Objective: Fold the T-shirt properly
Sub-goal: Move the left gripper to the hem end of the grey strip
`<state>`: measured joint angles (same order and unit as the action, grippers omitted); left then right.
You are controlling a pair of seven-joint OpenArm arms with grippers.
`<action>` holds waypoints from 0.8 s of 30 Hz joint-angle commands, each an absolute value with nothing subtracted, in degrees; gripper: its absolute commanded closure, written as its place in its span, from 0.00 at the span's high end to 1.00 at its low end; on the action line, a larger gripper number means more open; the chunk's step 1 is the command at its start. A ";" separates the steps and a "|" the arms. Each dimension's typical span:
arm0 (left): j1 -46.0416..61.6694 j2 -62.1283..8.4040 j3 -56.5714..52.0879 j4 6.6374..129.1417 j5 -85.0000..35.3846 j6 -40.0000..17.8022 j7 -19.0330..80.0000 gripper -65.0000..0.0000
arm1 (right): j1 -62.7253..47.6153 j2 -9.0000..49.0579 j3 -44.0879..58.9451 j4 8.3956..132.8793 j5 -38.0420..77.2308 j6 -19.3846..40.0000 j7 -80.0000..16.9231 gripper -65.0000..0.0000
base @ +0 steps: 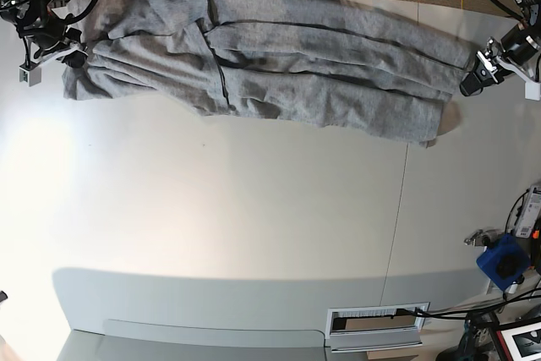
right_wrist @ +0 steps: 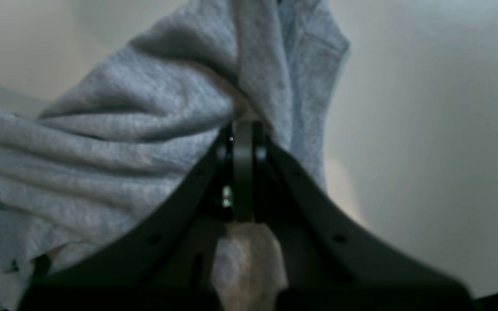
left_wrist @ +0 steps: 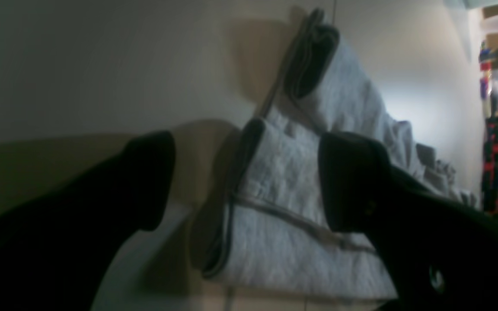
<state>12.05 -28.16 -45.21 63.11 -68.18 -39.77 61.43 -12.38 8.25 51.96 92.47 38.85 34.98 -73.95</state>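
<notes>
Your left gripper (left_wrist: 247, 181) gapes wide at the T-shirt (base: 279, 73) edge, holding nothing; your right gripper (right_wrist: 242, 129) pinches its cloth.

Your left wrist view's dim and blurry; base view's bright, with glare on the counter (base: 254, 209).

We see the T-shirt (base: 279, 73) as a plain heather grey, flecked light and dark, with no lettering showing. Its folded hems look darker grey in the left wrist view. The counter (base: 254, 209) is off-white, with a darker grey band along its near edge. Both pairs of fingers (left_wrist: 352, 181) are black. Near the counter's right edge sits a small blue box (base: 500, 261).
</notes>
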 commanded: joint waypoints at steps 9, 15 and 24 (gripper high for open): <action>11.73 -29.65 -45.50 62.35 -69.97 -40.00 62.67 0.79 | -12.23 9.21 52.23 93.32 41.56 35.18 -73.38 0.00; 11.20 -29.69 -39.42 62.35 -70.74 -40.00 63.00 0.79 | -12.23 9.21 52.23 93.32 41.54 35.18 -73.54 0.00; 7.35 -29.52 -30.33 62.35 -70.67 -39.75 63.05 0.79 | -12.23 9.21 52.23 93.32 41.54 35.20 -73.73 0.00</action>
<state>7.31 -28.91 -30.37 62.13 -72.14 -40.53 61.47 -12.38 8.25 51.96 92.47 40.53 35.00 -74.37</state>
